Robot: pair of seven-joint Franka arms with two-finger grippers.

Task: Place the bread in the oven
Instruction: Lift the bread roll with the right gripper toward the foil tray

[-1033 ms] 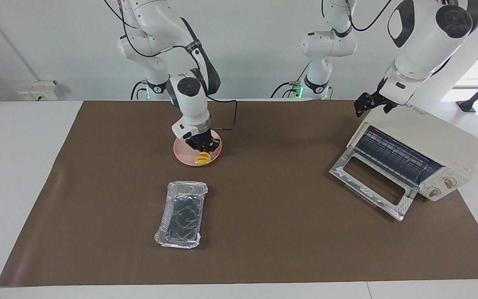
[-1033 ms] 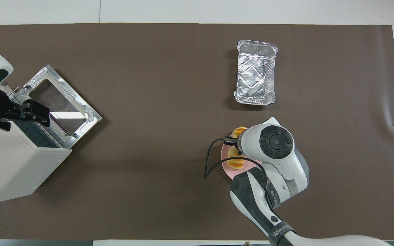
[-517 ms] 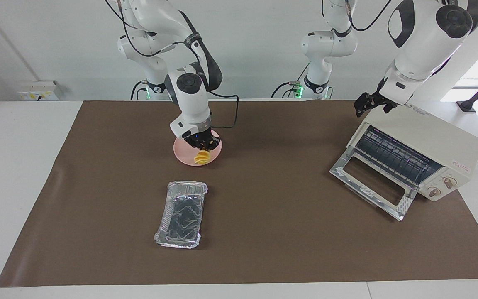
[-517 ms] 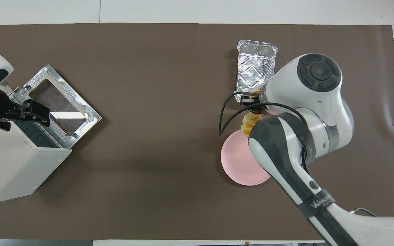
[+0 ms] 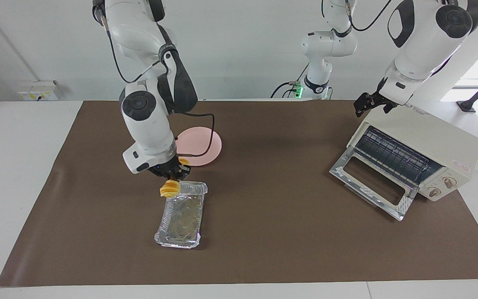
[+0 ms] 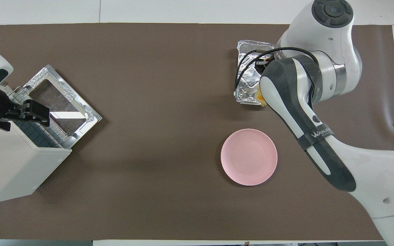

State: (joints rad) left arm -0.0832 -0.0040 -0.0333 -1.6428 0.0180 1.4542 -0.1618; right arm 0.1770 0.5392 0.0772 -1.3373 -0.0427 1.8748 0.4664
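The right tool (image 5: 171, 173) has carried the bread (image 5: 169, 189) off the pink plate (image 5: 206, 147), where it was gripping it a second ago, and now holds it in the air over the edge of the foil tray (image 5: 181, 216) that lies nearer to the robots. Its fingers are closed around the middle of the roll, which sticks out on both sides of them, clear of the tray. In the overhead view the right arm covers most of the tool, and only a sliver of the bread (image 6: 260, 99) shows at the tray's (image 6: 248, 73) near corner.

The plate (image 6: 249, 156) is now bare and sits where it was, nearer to the robots than the foil tray, both toward the right arm's end of the tabletop (image 5: 264, 216).

The left tool (image 5: 367, 104) has not moved: it waits above the top front corner of the oven (image 5: 430, 141), at the left arm's end of the tabletop, and in the overhead view (image 6: 36, 112) it sits over the wire rack just inside the opening. Its fingers are parted. The oven (image 6: 12, 164) stands as before, its glass door (image 5: 371, 182) dropped open toward the middle of the tabletop, well apart from the bread.
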